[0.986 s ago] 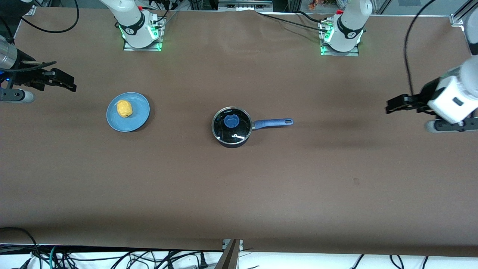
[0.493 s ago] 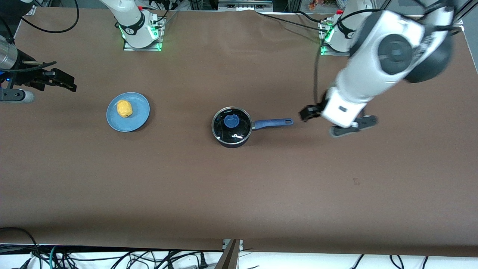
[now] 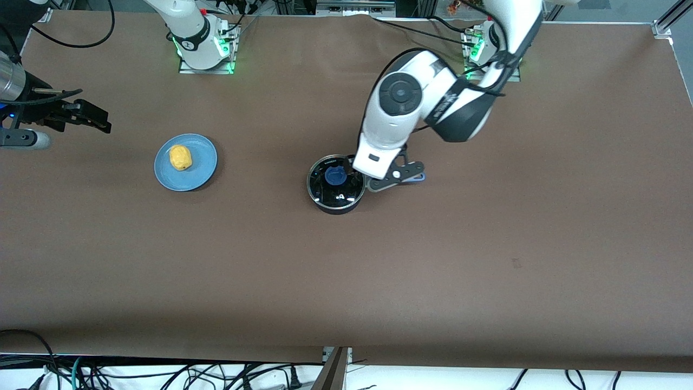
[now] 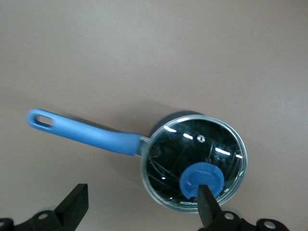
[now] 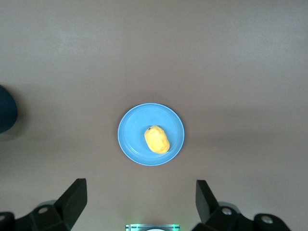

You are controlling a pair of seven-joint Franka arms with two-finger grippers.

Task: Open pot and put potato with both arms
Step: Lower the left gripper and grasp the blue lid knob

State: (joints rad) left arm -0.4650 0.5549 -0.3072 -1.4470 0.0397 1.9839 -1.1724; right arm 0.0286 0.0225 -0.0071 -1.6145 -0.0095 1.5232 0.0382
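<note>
The pot (image 3: 335, 184) is a black saucepan near the table's middle, with a glass lid and blue knob (image 3: 335, 175) on it. Its blue handle (image 4: 86, 134) points toward the left arm's end. My left gripper (image 4: 139, 214) is open and empty, up in the air over the spot where the handle meets the pot. One of its fingers (image 4: 208, 204) stands beside the knob (image 4: 201, 179). The yellow potato (image 3: 180, 157) lies on a blue plate (image 3: 201, 169). My right gripper (image 3: 97, 120) is open and empty, waiting at the right arm's end; its wrist view shows the potato (image 5: 157, 139).
The left arm covers most of the handle in the front view. The arm bases (image 3: 203, 46) stand along the table's edge farthest from the front camera. Cables hang below the table's edge nearest the front camera.
My left arm has swung from its end of the table to over the pot. The right arm, pot, plate and potato have not moved.
</note>
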